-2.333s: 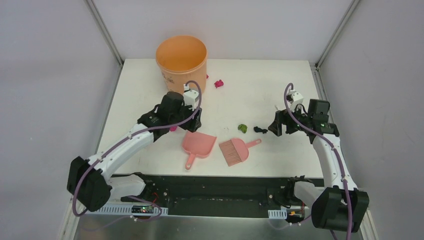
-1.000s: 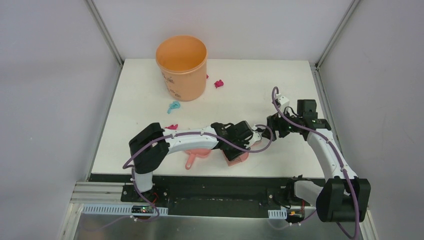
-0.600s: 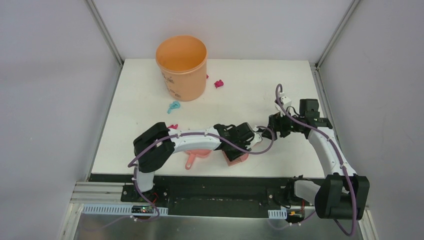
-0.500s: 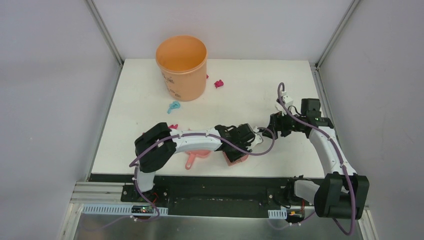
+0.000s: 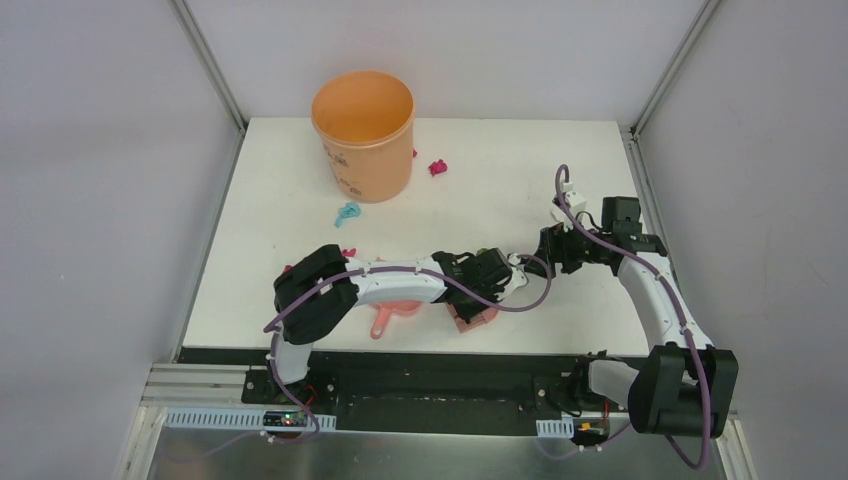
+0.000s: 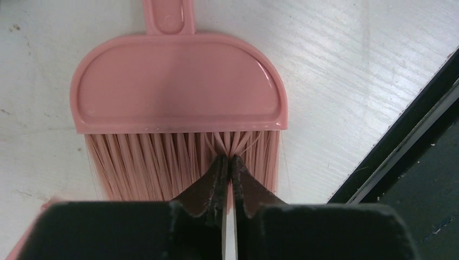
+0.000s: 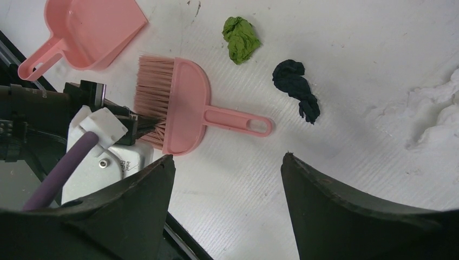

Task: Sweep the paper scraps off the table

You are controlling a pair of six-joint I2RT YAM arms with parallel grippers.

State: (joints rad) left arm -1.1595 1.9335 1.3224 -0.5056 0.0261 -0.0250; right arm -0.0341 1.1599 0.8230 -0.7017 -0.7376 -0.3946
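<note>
Left gripper [image 6: 228,162] nips bristles [image 6: 151,157] of the pink hand brush [image 6: 178,81] — its handle [image 6: 166,13], frame top, would hold firmer — right gripper [image 7: 224,160] gapes open.

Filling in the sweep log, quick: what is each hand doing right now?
Left hand: closed, pinching the pink brush by its bristles.
Right hand: open, holding nothing.
</note>
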